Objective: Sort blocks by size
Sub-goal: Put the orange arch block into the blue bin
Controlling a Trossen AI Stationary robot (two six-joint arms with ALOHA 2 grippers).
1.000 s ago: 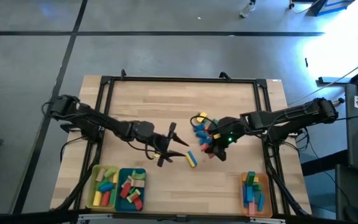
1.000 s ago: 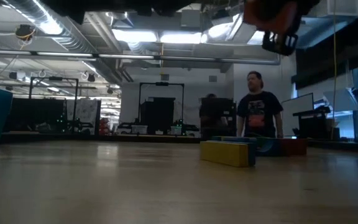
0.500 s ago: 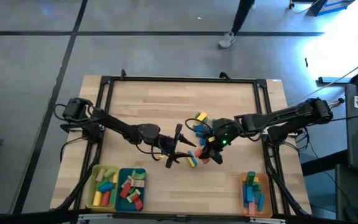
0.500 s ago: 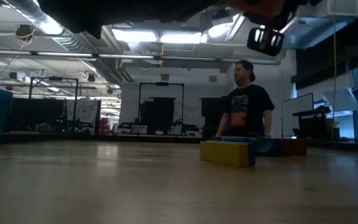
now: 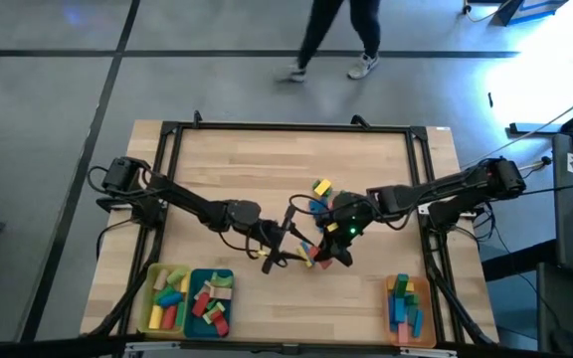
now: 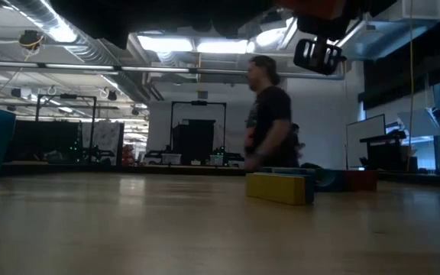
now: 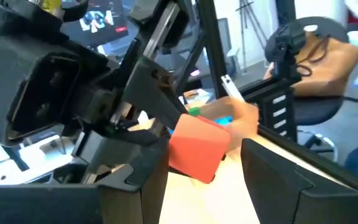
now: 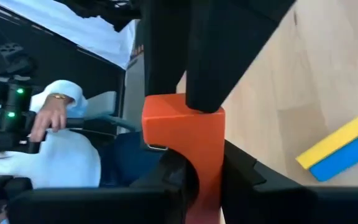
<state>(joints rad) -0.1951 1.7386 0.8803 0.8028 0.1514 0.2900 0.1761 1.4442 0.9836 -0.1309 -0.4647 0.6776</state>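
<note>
From above, both arms are seen meeting at the middle of the counter (image 5: 217, 169). The right claw (image 5: 332, 249) is held high above the loose blocks (image 5: 318, 204), and the left claw (image 5: 288, 239) is brought in just beside it from the left, fingers spread. Sorted pieces are kept apart: a yellow tray (image 5: 153, 298) and a teal tray (image 5: 196, 316) at the near left, an orange tray (image 5: 426, 306) at the near right. A person (image 5: 338, 28) is on the floor beyond the far edge.

At counter height, a yellow-and-blue block (image 6: 279, 186) is seen lying flat, and a claw hangs above it; its fingers cannot be told here.

Through the left wrist, a red block (image 7: 197, 147) is seen ahead between the parted left fingers, held by the other arm's dark claw; a handover appears intended.

Through the right wrist, the red block (image 8: 185, 140) is clamped between the right fingers, lifted off the wood, with the yellow-and-blue block (image 8: 337, 147) lying beyond.
</note>
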